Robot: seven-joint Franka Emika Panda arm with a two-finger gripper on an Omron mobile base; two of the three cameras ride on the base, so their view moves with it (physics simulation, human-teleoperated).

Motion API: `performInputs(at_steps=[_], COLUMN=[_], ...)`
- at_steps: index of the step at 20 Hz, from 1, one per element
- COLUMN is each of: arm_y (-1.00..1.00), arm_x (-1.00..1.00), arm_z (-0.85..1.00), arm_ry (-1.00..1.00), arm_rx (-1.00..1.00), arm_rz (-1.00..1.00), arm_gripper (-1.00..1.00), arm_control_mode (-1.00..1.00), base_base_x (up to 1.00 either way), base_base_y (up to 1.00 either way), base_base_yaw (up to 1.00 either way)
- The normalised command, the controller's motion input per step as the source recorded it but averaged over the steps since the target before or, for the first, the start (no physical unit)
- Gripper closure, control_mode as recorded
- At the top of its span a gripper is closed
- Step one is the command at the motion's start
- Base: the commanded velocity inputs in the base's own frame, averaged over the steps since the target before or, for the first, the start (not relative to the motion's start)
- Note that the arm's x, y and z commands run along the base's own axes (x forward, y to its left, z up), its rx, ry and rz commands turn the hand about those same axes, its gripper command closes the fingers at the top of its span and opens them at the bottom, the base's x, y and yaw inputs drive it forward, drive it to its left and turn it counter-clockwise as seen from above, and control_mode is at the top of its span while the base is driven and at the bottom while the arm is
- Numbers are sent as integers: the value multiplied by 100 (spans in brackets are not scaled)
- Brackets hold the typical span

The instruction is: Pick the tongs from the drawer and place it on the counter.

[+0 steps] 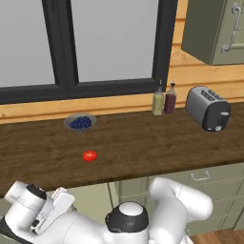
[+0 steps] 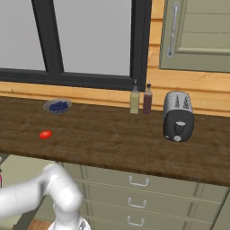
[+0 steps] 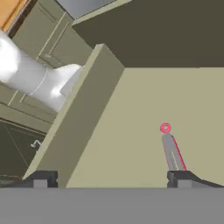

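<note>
Tongs [image 3: 172,151] lie flat on the bare floor of the drawer [image 3: 131,113], their pink ring end pointing away from the hand and the silvery arms running back toward the right fingertip [image 3: 183,179]. From the tongs, the drawer's raised side rim stands well off to the left in the hand view, and the floor between is bare. The gripper [image 3: 111,180] hangs over the drawer with its jaws spread wide and nothing between them; the tongs sit close to the right fingertip, not centred in the gap.

By their look, the tongs should be light and stiff, but thin and smooth, so likely to slip or pivot if pinched near an end. The best hold is probably across the two metal arms about midway along, with the fingers closing across their narrow width.

Beyond the drawer, the counter [image 1: 143,138] carries a tomato [image 1: 89,155], a bowl [image 1: 80,122], two bottles [image 1: 164,99] and a toaster [image 1: 208,108].
</note>
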Motion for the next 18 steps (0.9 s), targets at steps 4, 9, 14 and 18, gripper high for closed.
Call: performInputs(at_steps=[4, 9, 14, 18], arm_y=[7, 32, 65, 51], arm_x=[0, 19, 33, 39], arm_z=[-51, -79, -44, -23], arm_ry=[0, -1, -10, 1], arm_rx=[52, 39, 0, 0], arm_rz=[0, 0, 0, 0], arm_gripper=[-100, -100, -100, -100], arm_control_mode=[-100, -100, -100, -100], base_base_x=[0, 0, 0, 0], base_base_y=[0, 0, 0, 0], base_base_yaw=[0, 0, 0, 0])
